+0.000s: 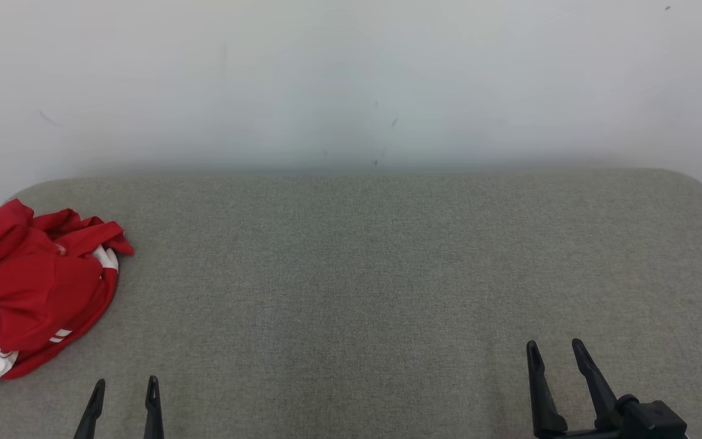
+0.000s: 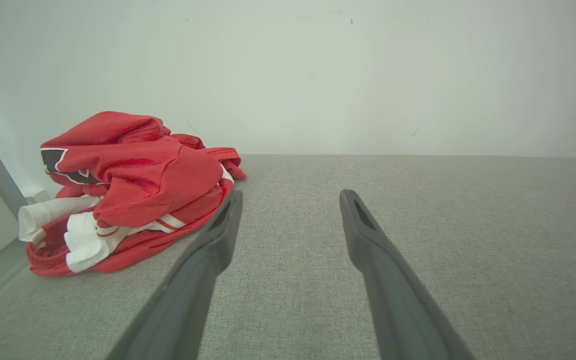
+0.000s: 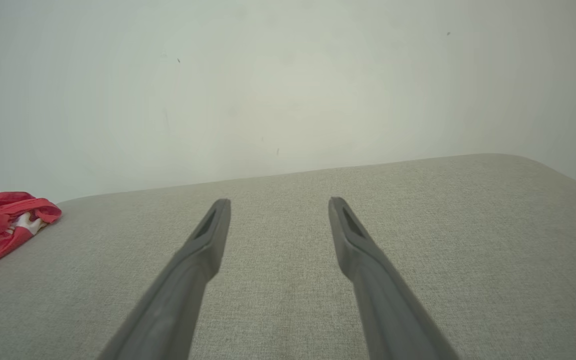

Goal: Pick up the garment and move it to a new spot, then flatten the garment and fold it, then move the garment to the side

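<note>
Left gripper: at the near edge of the table, on the left; jaws wide open, nothing between them; fingers pointing toward the wall
Right gripper: at the near edge on the right, well apart from the left one; jaws wide open and empty; bare cloth ahead of it
Table: grey woven cover, rounded far corners; runs back to the wall
Garment: red with white trim and stripes, crumpled in a heap; lies on the table's far-left part, ahead and left of the left gripper, apart from both grippers; a dark patch shows on one fold in the left wrist view
Wall: pale, plain, a few small dark marks; meets the table's far edge
</note>
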Available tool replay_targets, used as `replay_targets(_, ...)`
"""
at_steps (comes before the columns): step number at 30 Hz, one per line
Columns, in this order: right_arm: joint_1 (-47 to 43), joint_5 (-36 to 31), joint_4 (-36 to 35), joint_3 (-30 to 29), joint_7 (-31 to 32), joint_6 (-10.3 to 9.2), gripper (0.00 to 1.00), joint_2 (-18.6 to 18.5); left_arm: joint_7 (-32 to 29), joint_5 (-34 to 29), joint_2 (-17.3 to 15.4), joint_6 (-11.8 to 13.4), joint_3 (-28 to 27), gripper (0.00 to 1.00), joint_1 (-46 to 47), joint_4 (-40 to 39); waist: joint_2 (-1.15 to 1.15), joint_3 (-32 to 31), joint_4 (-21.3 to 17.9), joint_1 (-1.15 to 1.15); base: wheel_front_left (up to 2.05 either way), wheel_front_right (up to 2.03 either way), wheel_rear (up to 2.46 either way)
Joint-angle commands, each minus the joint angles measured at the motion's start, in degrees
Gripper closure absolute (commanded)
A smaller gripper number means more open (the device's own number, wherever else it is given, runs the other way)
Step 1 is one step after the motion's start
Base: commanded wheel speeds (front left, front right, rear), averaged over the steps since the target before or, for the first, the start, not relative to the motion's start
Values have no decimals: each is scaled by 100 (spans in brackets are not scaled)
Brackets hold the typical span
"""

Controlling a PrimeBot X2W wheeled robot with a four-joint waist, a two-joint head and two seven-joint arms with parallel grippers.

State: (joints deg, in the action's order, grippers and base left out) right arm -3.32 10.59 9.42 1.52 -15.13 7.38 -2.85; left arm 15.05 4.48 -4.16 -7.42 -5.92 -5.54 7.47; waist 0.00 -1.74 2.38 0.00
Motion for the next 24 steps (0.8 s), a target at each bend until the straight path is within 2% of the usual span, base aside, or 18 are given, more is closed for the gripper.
replay_targets(1,-38,41,4,-8,-4,21,0,-5,20,18,-4,-8,-16,0,-52,-1,0,0,0,0,0,0,0)
replay_targets(24,-3,95,32,27,-4,21,0,-5,20,38,61,-9,-80,0,-44,34,0,-46,5,0,0,0,0)
